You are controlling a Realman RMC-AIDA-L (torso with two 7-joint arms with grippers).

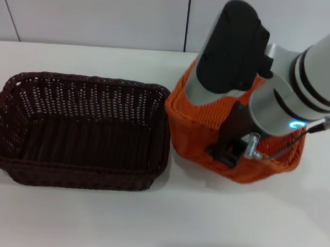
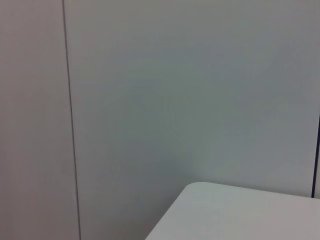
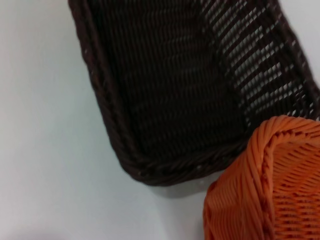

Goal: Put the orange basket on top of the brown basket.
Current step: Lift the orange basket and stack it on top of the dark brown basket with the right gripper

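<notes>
The brown basket (image 1: 79, 131) stands upright and empty on the white bench (image 1: 149, 222), its braided rim complete on all four sides; this basket serves as the landmark. The orange basket (image 1: 236, 135) sits on the bench just to the right of the brown basket, its near-left corner close against the brown rim, though contact cannot be confirmed. In the right wrist view the same relation appears: a corner of the orange basket (image 3: 270, 185) lies just beside the rounded corner of the brown basket (image 3: 165, 100), with a thin strip of bench (image 3: 45, 150) showing between them lower down. The right arm reaches over the orange basket, on the side away from the brown basket, and its black housing covers most of the orange interior. The right pincer (image 1: 230, 152) hangs at the near wall of the orange basket; its fingers are clamped on the rim. The left pincer appears in no view; the left wrist view shows only a pale wall panel and a bench corner (image 2: 240, 215). No brand, label or legible writing is visible on any item.
</notes>
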